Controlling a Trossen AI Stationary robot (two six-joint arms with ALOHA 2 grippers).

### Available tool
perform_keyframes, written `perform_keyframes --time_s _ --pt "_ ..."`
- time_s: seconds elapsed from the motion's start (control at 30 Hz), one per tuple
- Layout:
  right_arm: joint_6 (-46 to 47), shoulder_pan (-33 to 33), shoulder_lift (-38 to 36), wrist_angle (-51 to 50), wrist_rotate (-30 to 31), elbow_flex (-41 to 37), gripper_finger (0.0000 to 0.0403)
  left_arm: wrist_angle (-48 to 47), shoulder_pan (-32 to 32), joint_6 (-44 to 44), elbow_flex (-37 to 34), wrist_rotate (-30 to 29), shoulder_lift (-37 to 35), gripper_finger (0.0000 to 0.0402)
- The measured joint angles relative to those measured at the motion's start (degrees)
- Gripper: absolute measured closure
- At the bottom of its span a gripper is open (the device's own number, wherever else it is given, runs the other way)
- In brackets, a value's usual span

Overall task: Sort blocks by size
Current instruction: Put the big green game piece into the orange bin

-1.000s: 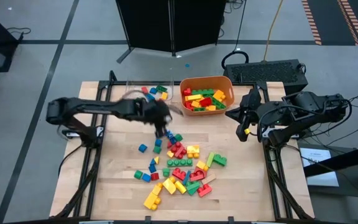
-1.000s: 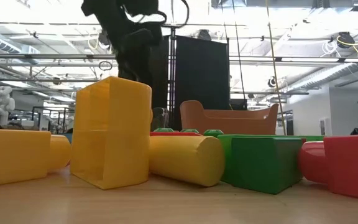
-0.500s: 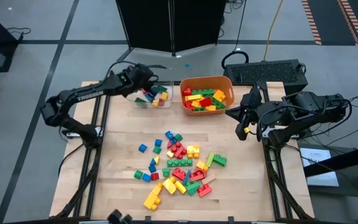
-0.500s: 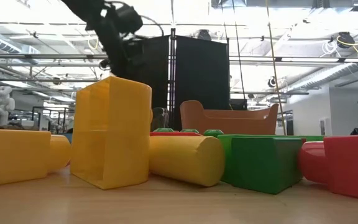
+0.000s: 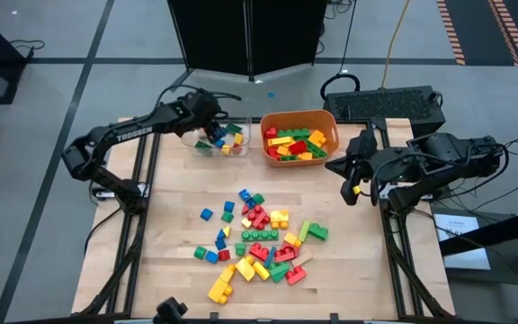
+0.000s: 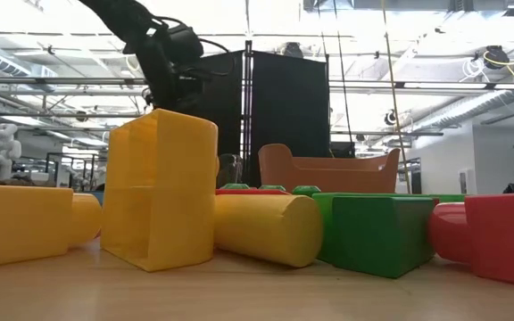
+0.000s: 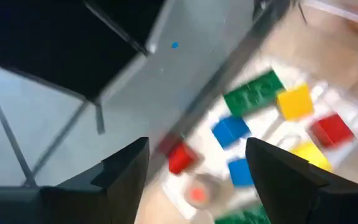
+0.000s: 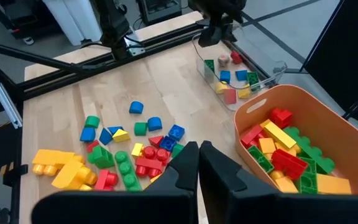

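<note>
1. I see most blocks (image 5: pixel 257 236) scattered loose across the near middle of the surface (image 5: pixel 174 202).
2. My right gripper (image 5: pixel 352 176) waits at the right edge, jaws closed, empty.
3. My left gripper (image 5: pixel 212 130) hovers over the far clear tray (image 5: pixel 196 144), jaws open above small blocks (image 7: pixel 231 131).
</note>
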Motion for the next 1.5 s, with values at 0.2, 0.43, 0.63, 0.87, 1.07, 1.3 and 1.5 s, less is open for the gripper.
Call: perform_keyframes --time_s 0.2,0.43,0.63,0.87,1.07,1.3,1.5 --pt "-0.27 0.02 0.01 -0.02 0.01 0.00 0.0394 -8.30 -4.30 -4.19 2.15 31.34 -0.02 0.0129" --pt "-0.86 0.02 0.01 -0.07 0.06 0.00 0.0394 -13.02 -22.64 -4.59 1.61 38.71 -0.02 0.0128" --pt "-0.73 0.02 0.01 -0.09 0.08 0.00 0.0394 -9.73 -37.44 -7.89 -0.58 29.84 -0.02 0.0128" --pt "-0.71 0.00 0.01 -0.09 0.15 0.00 0.0394 -0.31 -48.37 -14.37 -4.33 24.38 -0.02 0.0128" --pt "-0.71 0.00 0.01 -0.09 0.15 0.00 0.0394 8.44 -53.82 -18.90 -8.08 16.90 -0.02 0.0128" --pt "-0.70 0.00 0.01 -0.12 0.11 0.00 0.0394 16.82 -57.45 -23.97 -11.86 13.66 0.63 0.0128" --pt "0.08 0.00 0.00 -1.16 0.05 0.00 0.0394 23.35 -61.80 -27.68 -11.80 13.29 5.16 0.0128"
